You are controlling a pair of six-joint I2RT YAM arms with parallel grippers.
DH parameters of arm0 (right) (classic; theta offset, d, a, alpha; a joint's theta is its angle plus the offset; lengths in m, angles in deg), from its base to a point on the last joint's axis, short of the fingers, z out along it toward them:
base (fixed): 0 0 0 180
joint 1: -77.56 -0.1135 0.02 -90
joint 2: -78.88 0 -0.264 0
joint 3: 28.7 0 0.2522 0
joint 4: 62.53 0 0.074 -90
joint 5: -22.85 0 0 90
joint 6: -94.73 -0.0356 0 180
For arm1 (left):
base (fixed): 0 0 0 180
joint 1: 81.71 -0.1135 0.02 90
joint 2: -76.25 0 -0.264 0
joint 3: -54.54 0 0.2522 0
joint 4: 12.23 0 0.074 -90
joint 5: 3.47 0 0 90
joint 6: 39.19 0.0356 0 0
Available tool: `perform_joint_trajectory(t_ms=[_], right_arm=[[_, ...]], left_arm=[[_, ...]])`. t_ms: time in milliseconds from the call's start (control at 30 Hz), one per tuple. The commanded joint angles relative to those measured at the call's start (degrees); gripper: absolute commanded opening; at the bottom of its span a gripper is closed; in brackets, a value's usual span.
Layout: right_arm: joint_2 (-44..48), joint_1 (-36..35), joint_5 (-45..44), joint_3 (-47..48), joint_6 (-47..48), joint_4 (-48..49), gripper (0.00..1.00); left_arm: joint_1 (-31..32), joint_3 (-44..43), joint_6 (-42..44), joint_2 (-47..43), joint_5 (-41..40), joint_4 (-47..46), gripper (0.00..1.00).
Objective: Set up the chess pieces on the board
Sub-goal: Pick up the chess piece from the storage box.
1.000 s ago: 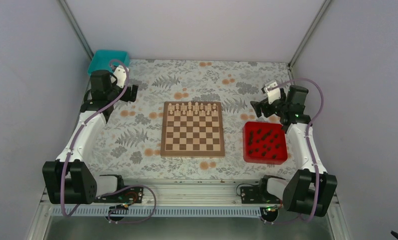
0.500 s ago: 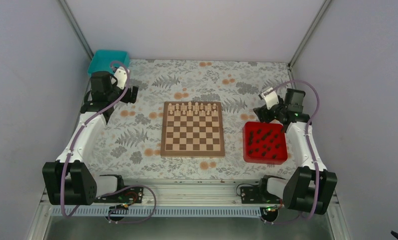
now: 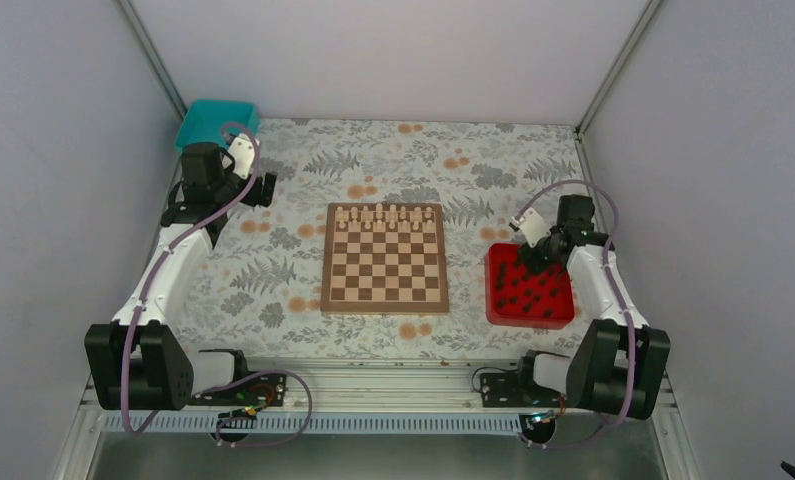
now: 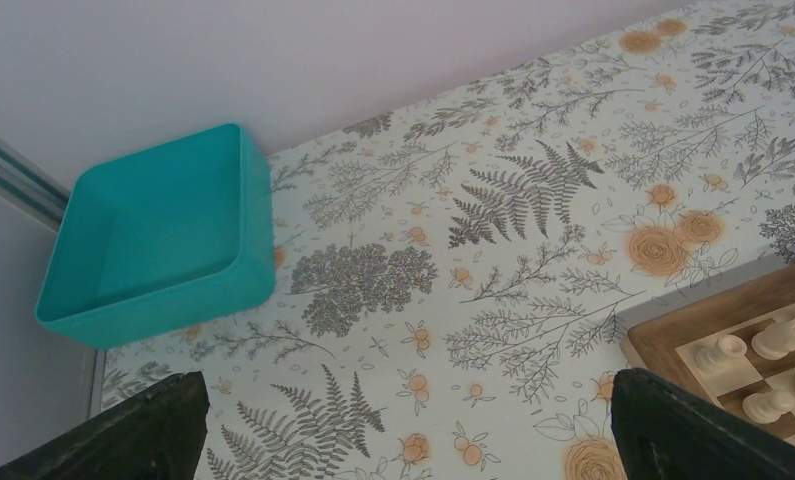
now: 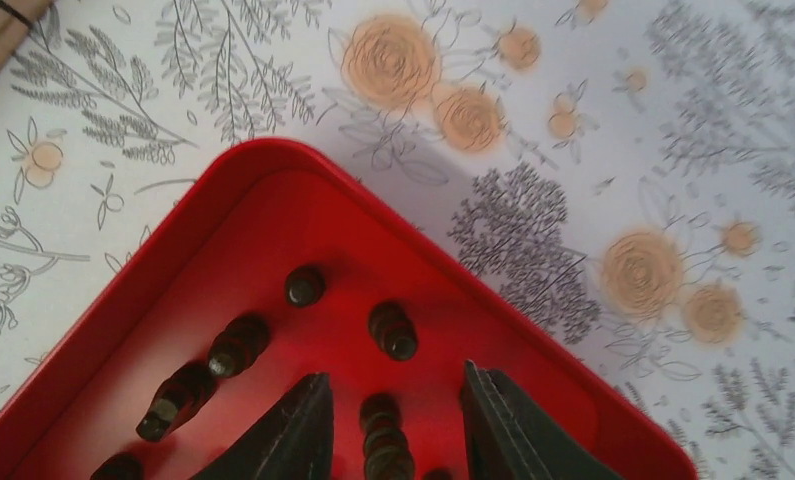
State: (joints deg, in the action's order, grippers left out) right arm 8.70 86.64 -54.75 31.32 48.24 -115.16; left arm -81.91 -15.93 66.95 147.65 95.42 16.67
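Observation:
The wooden board (image 3: 385,258) lies mid-table with cream pieces along its far rows. Its corner shows in the left wrist view (image 4: 733,335). Several dark chess pieces (image 3: 529,282) lie in the red tray (image 3: 563,312). My right gripper (image 3: 535,255) is open and low over the tray's far corner. In the right wrist view its jaws stand either side of a dark piece (image 5: 385,440) lying in the tray (image 5: 223,190), not touching it. My left gripper (image 3: 263,187) is open and empty, left of the board, over the tablecloth.
A teal bin (image 3: 216,120) stands at the far left corner and also shows in the left wrist view (image 4: 158,235). Grey enclosure walls close in on both sides and the back.
My right gripper has swung down and inward from beyond the tray to its far corner. The left arm has not moved.

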Motion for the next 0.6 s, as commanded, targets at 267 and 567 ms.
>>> perform_joint_trajectory(t_ms=[267, 567], right_arm=[[-4.7, 0.2, -4.7, -3.3, 0.0, 0.8, 0.41], [-5.5, 0.8, -6.4, -4.2, 0.0, 1.8, 0.37]], left_arm=[[-0.1, 1.0, 1.2, -0.4, 1.6, -1.0, 1.0], [-0.1, 1.5, 1.3, -0.1, 1.5, -1.4, 1.0]])
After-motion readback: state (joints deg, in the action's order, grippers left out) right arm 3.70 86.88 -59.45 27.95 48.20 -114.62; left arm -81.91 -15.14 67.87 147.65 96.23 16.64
